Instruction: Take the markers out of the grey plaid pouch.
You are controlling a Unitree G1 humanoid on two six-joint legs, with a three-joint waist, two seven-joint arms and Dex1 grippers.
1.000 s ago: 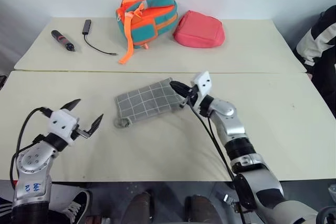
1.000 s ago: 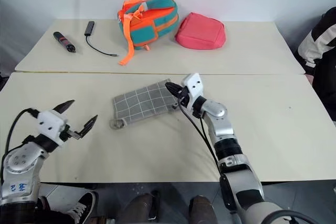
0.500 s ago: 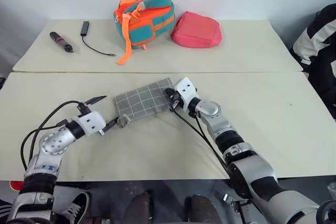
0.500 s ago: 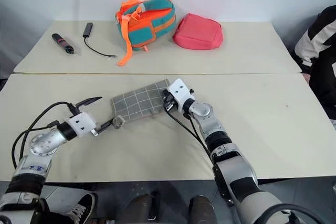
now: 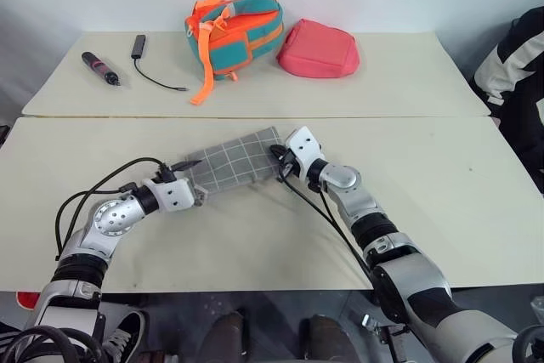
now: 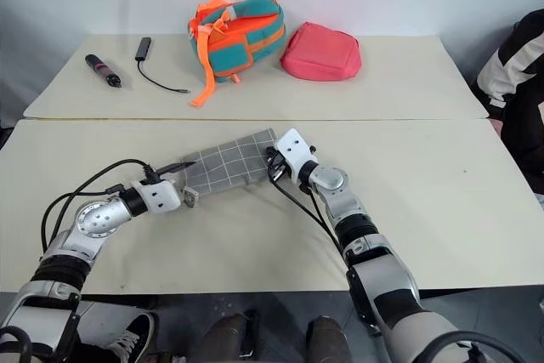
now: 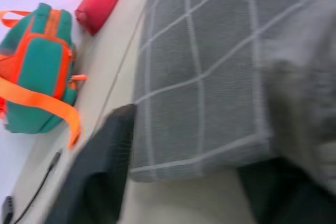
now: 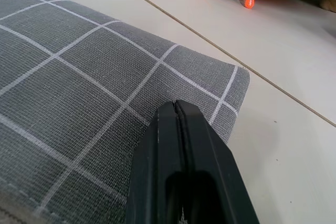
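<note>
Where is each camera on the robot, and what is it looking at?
Head views: two eyes on the head, looking forward and down at the table; both arms show, at either end of the grey plaid pouch.
Left wrist view: looks along the left gripper, jaws apart around the pouch's end.
Right wrist view: looks along the right gripper, jaws shut, over the pouch.
Shared: both wrist views see the pouch and the teal-and-orange bag.

Robot arms: silver-grey jointed segments w/ black bands; white wrist blocks; black two-finger grippers; black cables looped along both forearms.
</note>
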